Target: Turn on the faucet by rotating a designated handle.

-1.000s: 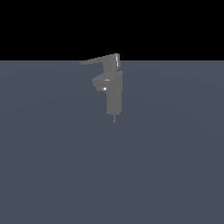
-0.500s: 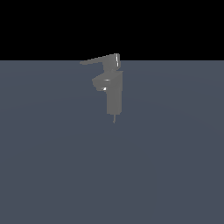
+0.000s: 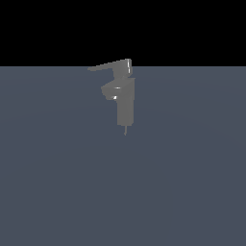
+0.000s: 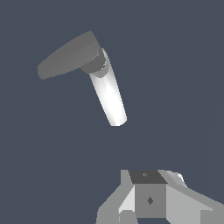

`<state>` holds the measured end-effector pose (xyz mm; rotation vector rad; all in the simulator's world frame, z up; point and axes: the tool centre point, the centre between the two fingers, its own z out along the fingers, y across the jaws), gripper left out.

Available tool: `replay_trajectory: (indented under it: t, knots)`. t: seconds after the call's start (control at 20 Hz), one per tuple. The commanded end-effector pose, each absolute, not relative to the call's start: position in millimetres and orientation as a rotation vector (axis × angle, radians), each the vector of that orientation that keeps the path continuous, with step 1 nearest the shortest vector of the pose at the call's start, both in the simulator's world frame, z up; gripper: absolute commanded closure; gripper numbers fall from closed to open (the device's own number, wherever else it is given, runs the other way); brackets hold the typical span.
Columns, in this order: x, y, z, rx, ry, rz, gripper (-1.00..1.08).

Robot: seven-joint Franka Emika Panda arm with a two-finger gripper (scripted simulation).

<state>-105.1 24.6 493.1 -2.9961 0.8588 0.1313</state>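
Note:
The faucet (image 3: pixel 125 98) is a small grey blocky fixture standing upright on the dark blue-grey floor (image 3: pixel 182 182) in the exterior view. Its handle (image 3: pixel 108 66), a thin flat lever, points toward the exterior view's left from the cap on top. A short spout stub (image 3: pixel 110 91) juts out below it. The wrist view looks down on the handle (image 4: pixel 68 57) as a dark tapering slab, with the brightly lit column (image 4: pixel 109 96) under it. Only part of my gripper (image 4: pixel 151 197) shows at that picture's edge, well apart from the faucet. Its fingers are not distinct.
A thin grey stub (image 3: pixel 126 129) pokes out under the faucet's base. A black background starts behind the faucet's top. Neither arm nor gripper appears in the exterior view.

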Motion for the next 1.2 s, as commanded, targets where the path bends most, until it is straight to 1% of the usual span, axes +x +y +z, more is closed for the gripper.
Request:
replay_trajectory:
  t: [0.0,0.55,1.15]
  knots:
    - [-88.3,27.0,489.5,-2.966,0.953,0.144,1.08]
    - [-17.3,38.6,462.4,-2.814,1.352,0.198,1.08]
    - [53.5,54.4,413.3,-2.606,1.772,0.243,1.08]
